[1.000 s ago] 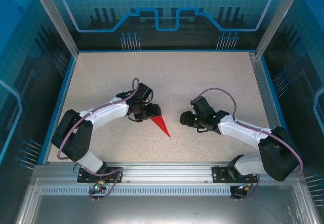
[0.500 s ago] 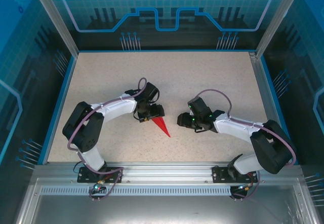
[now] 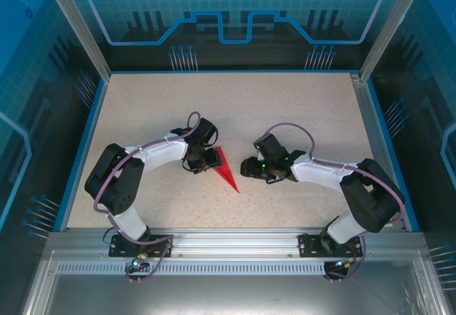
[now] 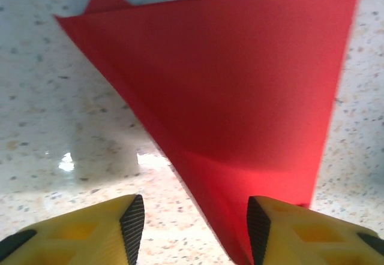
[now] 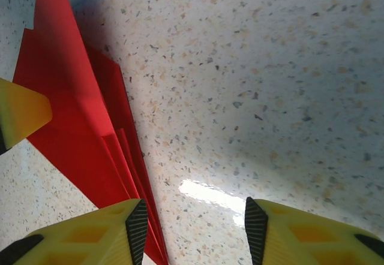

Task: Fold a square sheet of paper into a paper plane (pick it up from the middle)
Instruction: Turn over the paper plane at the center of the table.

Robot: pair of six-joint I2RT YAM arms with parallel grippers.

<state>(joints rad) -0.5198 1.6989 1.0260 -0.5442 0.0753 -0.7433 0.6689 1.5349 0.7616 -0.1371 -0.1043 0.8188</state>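
The speckled desk (image 3: 285, 108) carries one task item, lying flat between the two arms just ahead of centre. It is the paper plane (image 3: 225, 170): the red sheet is no longer a square but a slim dart, with its sharp tip pointing toward the near edge. In the right wrist view, several stacked folds run along its length, so most of the creasing looks done. Whether the wings are evenly matched or need a last press is hard to judge from these angles. What seems left is at most a final firming of the creases and letting go.

The left claw (image 4: 195, 226) hangs low over the wide end, its jaws parted and pinching nothing, with the paper's edge running up to one finger. The right claw (image 5: 195, 229) stands open over bare desk just beside the narrow end.
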